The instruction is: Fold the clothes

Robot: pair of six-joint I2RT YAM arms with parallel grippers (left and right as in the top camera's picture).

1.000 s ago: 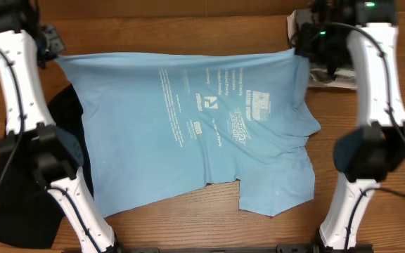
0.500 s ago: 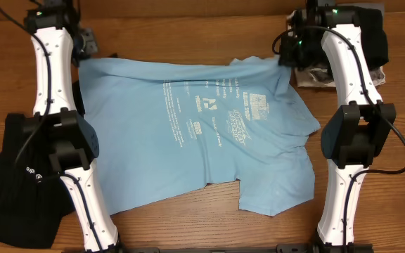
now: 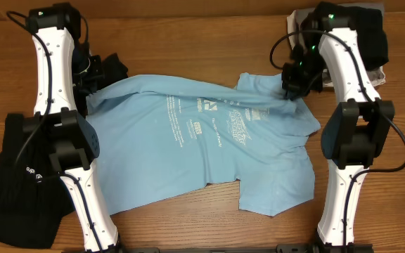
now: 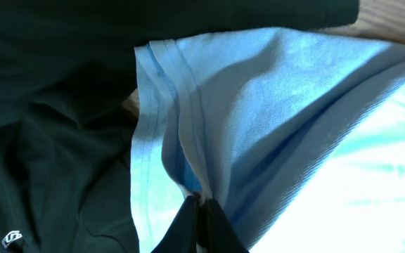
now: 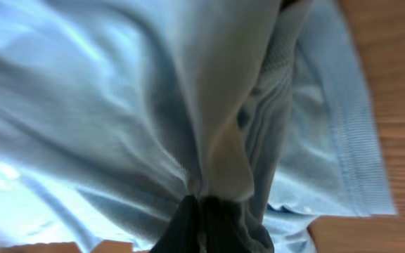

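Light blue cotton is pinched tight in both my hands: my left gripper [image 4: 201,209] grips the T-shirt [image 3: 209,151] at a stitched hem, and my right gripper [image 5: 201,205] holds a bunched fold. The shirt hangs between them down to the wooden table [image 3: 188,42]. The black top [image 4: 48,140] lies just beside my left fingers.

T-shirt [image 3: 195,165] lettering [image 3: 178,126] perhaps too small
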